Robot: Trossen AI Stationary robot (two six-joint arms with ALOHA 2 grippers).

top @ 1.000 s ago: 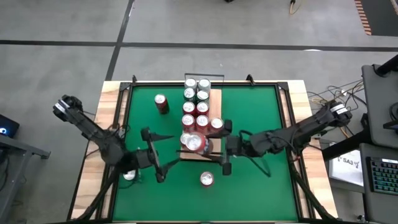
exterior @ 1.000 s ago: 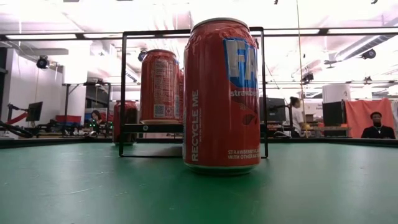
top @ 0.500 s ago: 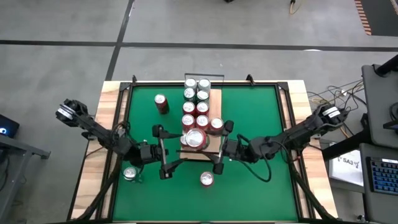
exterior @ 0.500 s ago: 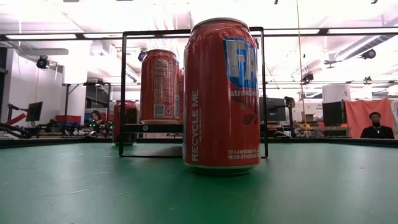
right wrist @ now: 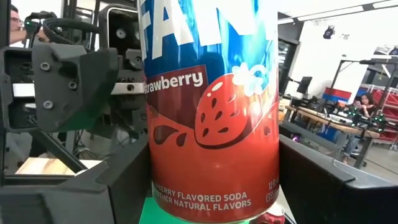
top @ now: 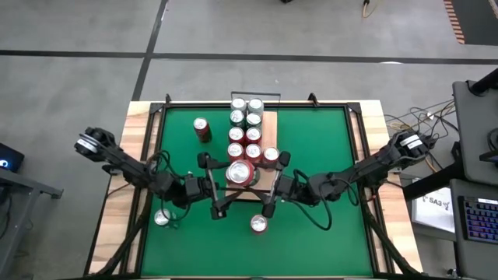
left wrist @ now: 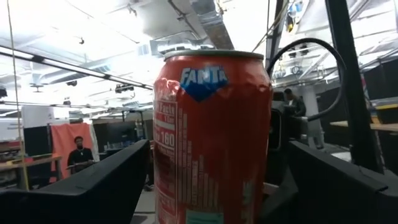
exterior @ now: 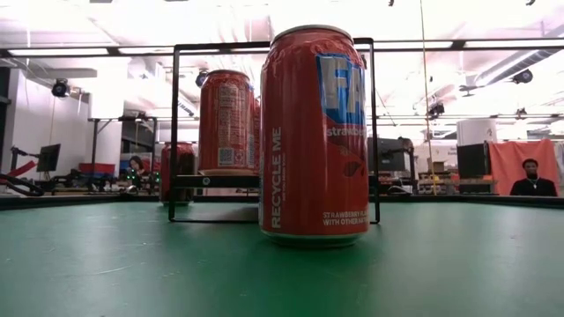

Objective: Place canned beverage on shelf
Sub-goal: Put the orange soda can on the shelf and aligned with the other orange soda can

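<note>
A red strawberry soda can (top: 241, 173) hangs upright over the near end of the shelf (top: 271, 128), a pale board that carries several cans. My right gripper (right wrist: 211, 199) reaches in from the table's right and is shut on the red can. My left gripper (left wrist: 211, 205) reaches in from the table's left. It is open, with one finger (left wrist: 93, 186) on each side of the same can (left wrist: 211, 137) and a narrow gap visible beside it. In the low view both grippers are out of sight. My right gripper pinches the can's side wall, low on the body (right wrist: 158, 180), between its two fingers. The fingers come from the table's right, nearly level and slanting a little upward. The can stands upright in the hold, lifted clear, with green mat and another can's top below it.
A red can (top: 258, 224) stands on the green mat near the front edge and fills the low view (exterior: 313, 132). Another red can (top: 201, 128) stands on the mat to the left of the shelf. A silver-topped can (top: 162, 218) sits at the mat's left border.
My left gripper has moved toward the table's right until its fingers flank the held can. My right gripper has shifted slightly left and rolled. The can was tilted and now stands upright, a little farther over the shelf's near end.
</note>
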